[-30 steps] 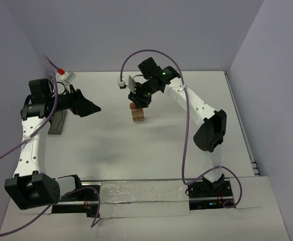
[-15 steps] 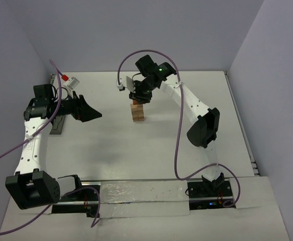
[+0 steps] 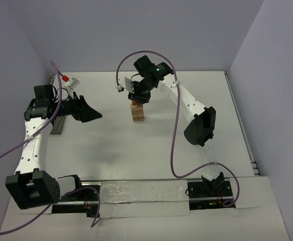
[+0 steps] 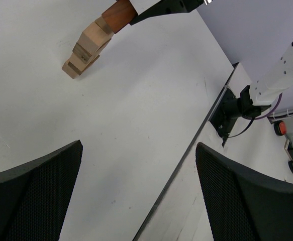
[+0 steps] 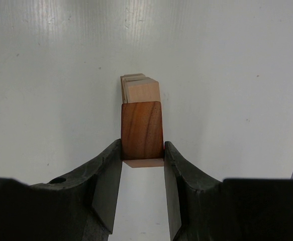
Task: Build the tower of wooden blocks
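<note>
Your right claw (image 5: 142,150) is clamped on the reddish-brown block (image 5: 142,128), pinching it between both fingers. Straight beneath the claw, that block looks seated on the column of tan cubes (image 5: 141,90), which stands on the tabletop (image 5: 226,75). Your left claw (image 3: 89,111) hangs wide apart, well off to the side. The stacking looks nearly finished; what's left is letting go cleanly and backing away.

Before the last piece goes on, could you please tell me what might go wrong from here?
The right end effector is shut on the reddish-brown block at the top of the tan cube stack. The cubes look staggered in the left wrist view, so downward pressure could topple them. The fingers hug the block closely; opening unevenly might drag it off.
</note>
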